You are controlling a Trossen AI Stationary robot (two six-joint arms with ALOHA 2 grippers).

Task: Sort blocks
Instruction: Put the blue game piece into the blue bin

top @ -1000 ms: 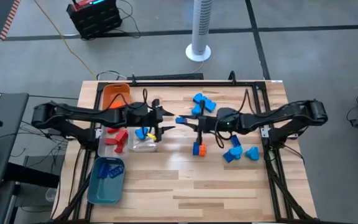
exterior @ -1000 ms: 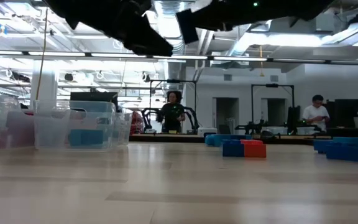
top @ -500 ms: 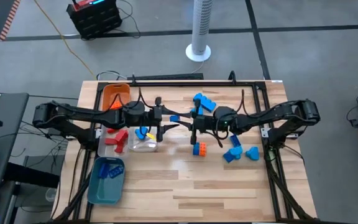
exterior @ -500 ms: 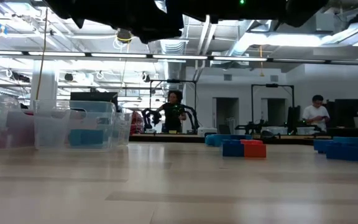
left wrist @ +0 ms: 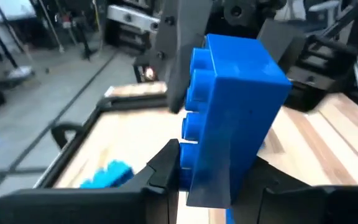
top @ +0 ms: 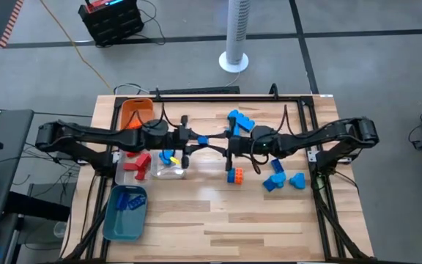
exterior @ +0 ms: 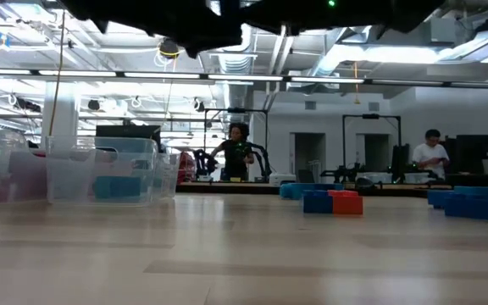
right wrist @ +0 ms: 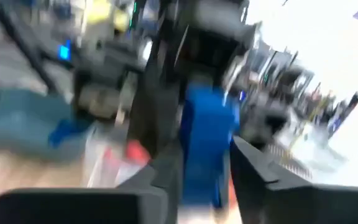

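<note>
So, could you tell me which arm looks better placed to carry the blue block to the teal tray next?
Probably the left. Both grippers meet mid-table on the blue block, and the left gripper is on the same side as the teal tray, which already holds blue blocks.

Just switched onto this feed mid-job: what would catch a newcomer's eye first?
The two pincers meet above the table's middle, a blue block held between them: the left pincer grips it and the right pincer is opening to let it go. Close behind is the clear tray on the left side, holding red blocks.
</note>
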